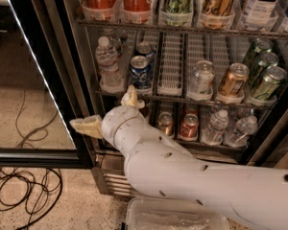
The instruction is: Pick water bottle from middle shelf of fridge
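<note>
The water bottle [108, 63], clear ribbed plastic with a white cap, stands at the left end of the middle shelf [172, 93] in the fridge [72, 42]. My gripper [102, 107] is just below and in front of that shelf's left end, under the bottle and apart from it. Its two cream fingers are spread wide: one finger [130, 97] points up toward the shelf edge, the other [85, 126] points left toward the door frame. It holds nothing. My white arm [192, 176] crosses the lower right.
A blue can [140, 71] stands right of the bottle, with more cans [233, 79] further along. Small bottles [213, 127] and cans sit on the lower shelf. The black-framed glass door [33, 155] stands open at left. Cables [24, 195] lie on the floor. A clear plastic bin [175, 217] is below.
</note>
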Motion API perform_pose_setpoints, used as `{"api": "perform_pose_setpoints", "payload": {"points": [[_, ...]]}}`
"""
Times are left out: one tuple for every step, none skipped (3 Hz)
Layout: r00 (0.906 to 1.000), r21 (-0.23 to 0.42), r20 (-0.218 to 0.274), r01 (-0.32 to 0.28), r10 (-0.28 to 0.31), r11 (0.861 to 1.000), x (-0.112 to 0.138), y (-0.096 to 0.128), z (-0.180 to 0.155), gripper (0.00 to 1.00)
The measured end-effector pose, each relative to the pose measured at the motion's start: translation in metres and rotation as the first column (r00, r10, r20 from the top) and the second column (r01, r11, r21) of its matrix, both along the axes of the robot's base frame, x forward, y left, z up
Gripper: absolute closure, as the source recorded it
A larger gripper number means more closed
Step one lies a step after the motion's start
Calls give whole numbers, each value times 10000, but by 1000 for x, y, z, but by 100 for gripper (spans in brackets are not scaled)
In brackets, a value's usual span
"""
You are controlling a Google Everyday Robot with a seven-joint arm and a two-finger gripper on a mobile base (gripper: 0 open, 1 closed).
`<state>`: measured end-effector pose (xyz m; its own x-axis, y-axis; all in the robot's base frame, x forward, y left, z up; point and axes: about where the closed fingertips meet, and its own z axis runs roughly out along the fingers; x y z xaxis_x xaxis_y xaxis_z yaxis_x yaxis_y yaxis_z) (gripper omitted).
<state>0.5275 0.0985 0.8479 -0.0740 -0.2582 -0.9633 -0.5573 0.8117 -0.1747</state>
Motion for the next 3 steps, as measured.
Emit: {"api": "perform_pose_setpoints", "payload": {"points": [[9966, 270, 613, 533, -549, 9982, 9, -11, 17, 0], [9966, 270, 613, 533, -549, 9982, 9, -11, 17, 0], [9931, 558, 846, 769, -814, 9955, 16, -8, 18, 0]]}}
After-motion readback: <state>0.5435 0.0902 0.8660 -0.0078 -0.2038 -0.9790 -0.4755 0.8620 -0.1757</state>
